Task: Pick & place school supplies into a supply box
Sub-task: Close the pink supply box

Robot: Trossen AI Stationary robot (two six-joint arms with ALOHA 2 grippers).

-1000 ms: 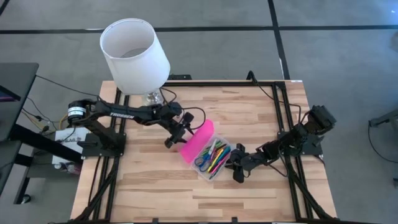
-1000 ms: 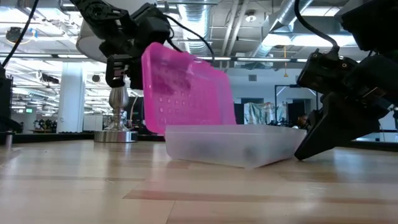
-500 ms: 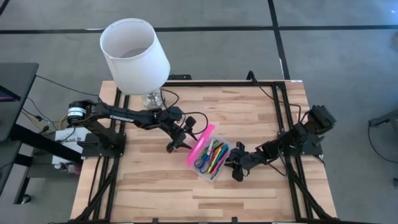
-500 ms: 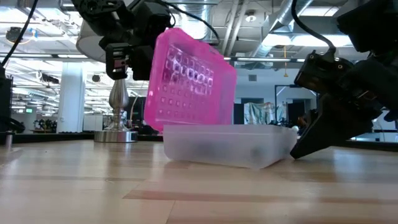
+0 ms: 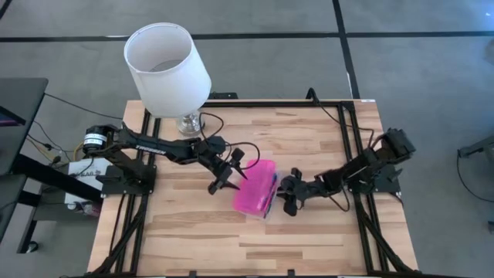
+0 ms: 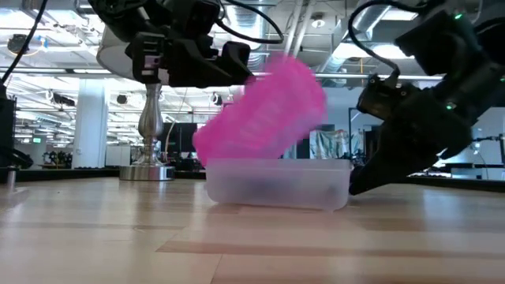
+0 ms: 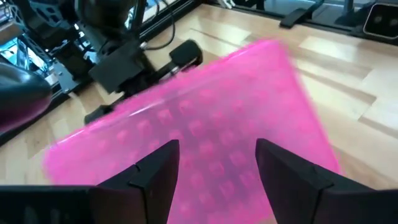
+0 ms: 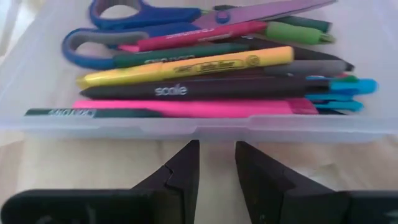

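- The supply box [image 5: 258, 193] sits near the middle of the table [image 5: 309, 239], between the two arms.
- Its pink lid [image 6: 264, 114] is tilted partway down over the clear base [image 6: 276, 183], not flat on it; it looks motion-blurred in the low view.
- The left gripper [image 5: 228, 174] is just beside the lid on the lamp side; its jaws stand open and grip nothing. In the left wrist view its fingers [image 7: 155, 171] frame the lid's outer face.
- The right gripper [image 5: 287, 197] is at the opposite side of the box, low at the base wall; jaws part open, holding nothing.
- Inside the base lie the blue-handled scissors [image 8: 124, 15], a yellow highlighter [image 8: 186, 67], a pink pen [image 8: 193, 107] and other pens.
- A white lamp [image 5: 167, 68] stands at the table's far left corner.
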